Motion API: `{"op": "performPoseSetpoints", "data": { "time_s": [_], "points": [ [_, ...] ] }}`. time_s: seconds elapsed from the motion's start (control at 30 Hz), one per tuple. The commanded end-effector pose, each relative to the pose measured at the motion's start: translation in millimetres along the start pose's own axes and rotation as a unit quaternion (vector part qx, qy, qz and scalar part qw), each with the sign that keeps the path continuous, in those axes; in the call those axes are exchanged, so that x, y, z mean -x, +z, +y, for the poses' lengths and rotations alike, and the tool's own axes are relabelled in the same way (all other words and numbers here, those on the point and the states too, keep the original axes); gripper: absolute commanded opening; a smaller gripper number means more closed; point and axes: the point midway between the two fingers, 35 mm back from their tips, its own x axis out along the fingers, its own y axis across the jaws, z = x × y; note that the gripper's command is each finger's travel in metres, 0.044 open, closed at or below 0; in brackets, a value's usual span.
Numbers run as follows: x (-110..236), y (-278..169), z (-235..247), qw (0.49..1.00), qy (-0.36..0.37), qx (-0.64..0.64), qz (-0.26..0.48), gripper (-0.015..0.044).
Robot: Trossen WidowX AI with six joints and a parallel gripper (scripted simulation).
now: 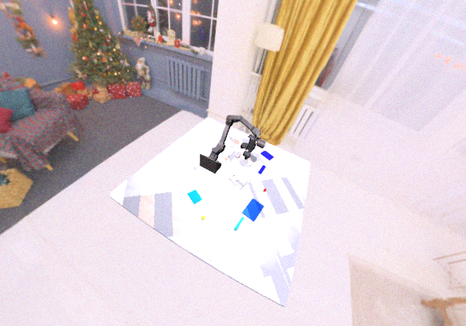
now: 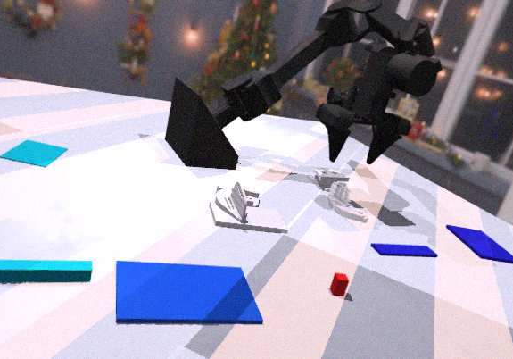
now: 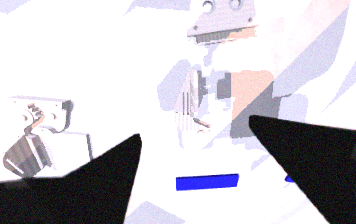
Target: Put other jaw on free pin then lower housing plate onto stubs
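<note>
My gripper [image 1: 250, 157] [image 2: 351, 162] [image 3: 195, 129] is open and empty, hanging above the loose jaw. That pale grey toothed jaw [image 2: 349, 212] [image 3: 185, 107] lies on the table, and in the wrist view it shows between and slightly beyond the fingertips. The housing plate [image 2: 332, 179] [image 3: 220, 19], a pale block with two holes, lies apart behind the jaw. The pale base [image 2: 266, 221] [image 3: 75, 146] stands nearer the arm's foot side, with the other jaw [image 2: 235, 203] [image 3: 26, 157] on it. The pins are too small or hidden to make out clearly.
Two dark blue plates [image 2: 404, 250] [image 2: 483, 244] lie right of the jaw. A red block [image 1: 265, 190] [image 2: 339, 285], a blue plate [image 1: 253, 209] [image 2: 184, 292] and a cyan bar [image 1: 238, 224] [image 2: 34, 271] lie farther out. A cyan square [image 1: 194, 196] [image 2: 34, 153] and a yellow piece [image 1: 203, 217] also lie there.
</note>
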Motion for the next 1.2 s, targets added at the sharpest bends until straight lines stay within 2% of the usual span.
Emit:
{"op": "performPoseSetpoints", "data": {
  "time_s": [0.0,0.57,1.17],
  "points": [
    [-0.6,0.1,-0.3,0.999,-0.001,0.034,0.000,0.0440],
    [-2.8,-0.1,-0.3,0.978,-0.001,0.209,0.001,0.0440],
    [-5.1,-0.2,-0.2,0.922,-0.001,0.386,0.001,0.0440]
  ]
}}
